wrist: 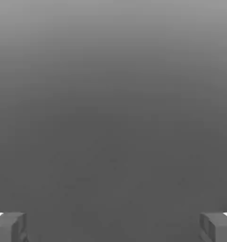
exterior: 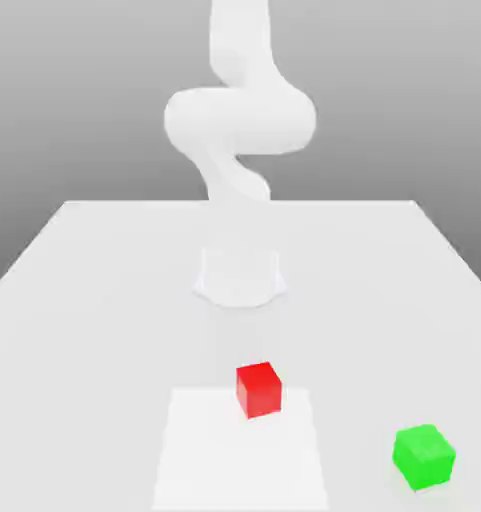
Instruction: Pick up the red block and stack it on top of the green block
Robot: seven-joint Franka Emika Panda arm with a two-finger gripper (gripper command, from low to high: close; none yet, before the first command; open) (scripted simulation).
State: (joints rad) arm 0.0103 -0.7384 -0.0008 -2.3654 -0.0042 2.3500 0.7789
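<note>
Jaws stand wide apart, one finger at either side of the hand view with a broad gap between them, and the gripper (wrist: 113,228) has hold of nothing. Between and beyond the fingers, the hand view presents a plain grey backdrop (wrist: 113,118), paler toward one edge. Robot arm (exterior: 240,120), white, rises from its base (exterior: 240,280) on a pale table (exterior: 104,330); its upper part reaches the top edge of the exterior view. Red block (exterior: 259,390) sits on the table side nearer the exterior view's camera than the base, at the far edge of a bright white square (exterior: 239,460), slightly to the exterior view's right of the square's middle. Its top face and two side faces are visible, and it is turned at a slight angle to the square's edge. Green block (exterior: 424,457) rests on the table outside the square, toward the exterior view's right and closer to the camera than the red block, likewise turned at an angle. Both blocks stand separately, well apart from each other; the red block is not on the green block. Neither block touches the arm.
</note>
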